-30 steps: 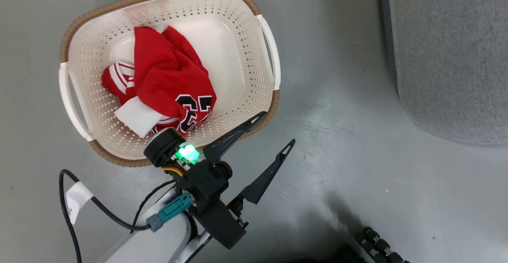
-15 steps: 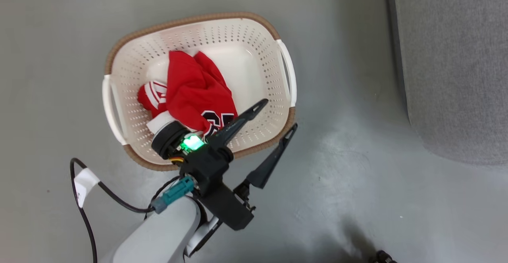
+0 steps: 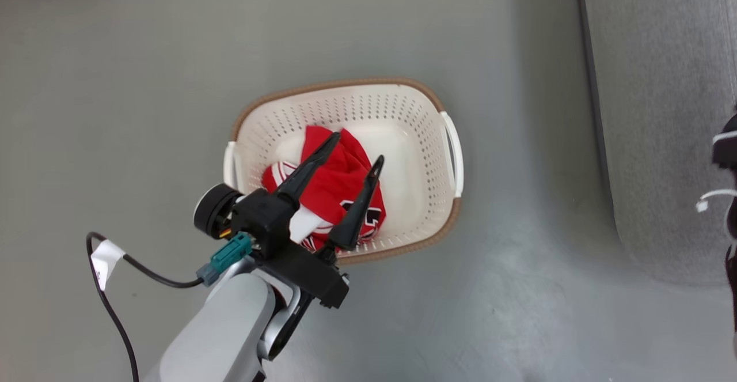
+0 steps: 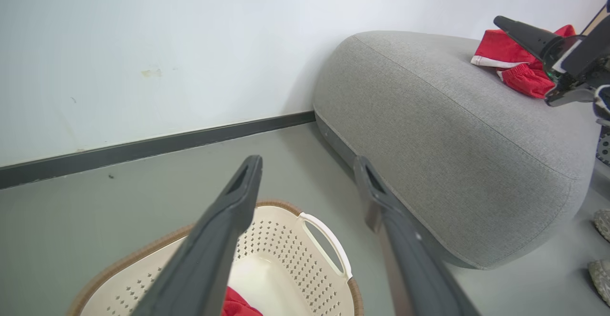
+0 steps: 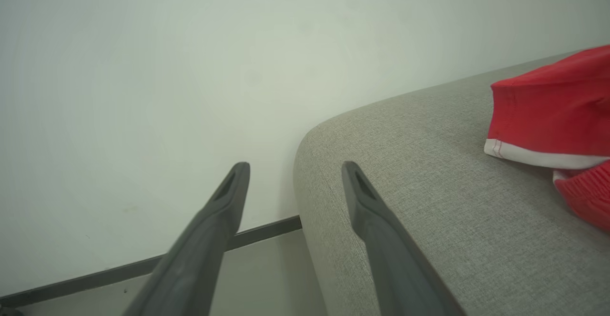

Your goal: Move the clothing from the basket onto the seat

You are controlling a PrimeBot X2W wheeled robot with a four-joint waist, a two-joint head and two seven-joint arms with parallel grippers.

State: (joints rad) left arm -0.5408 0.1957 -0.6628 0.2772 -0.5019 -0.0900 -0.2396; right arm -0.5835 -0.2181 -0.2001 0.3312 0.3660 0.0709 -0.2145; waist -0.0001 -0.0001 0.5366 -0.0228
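Jersey (image 3: 337, 186) in basket (image 3: 345, 108) on floor (image 3: 144, 82), seat (image 3: 662, 111) right of basket, other garment (image 4: 505, 51) on seat

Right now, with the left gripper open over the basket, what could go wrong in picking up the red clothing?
The crumpled red jersey with black numerals lies low in the cream perforated plastic basket, so the open left gripper might pinch only a loose fold that slips out. A trailing end could also catch the brown rim and drag the basket along.

Red clothing (image 5: 548, 106), possibly two pieces, on seat (image 5: 429, 220)
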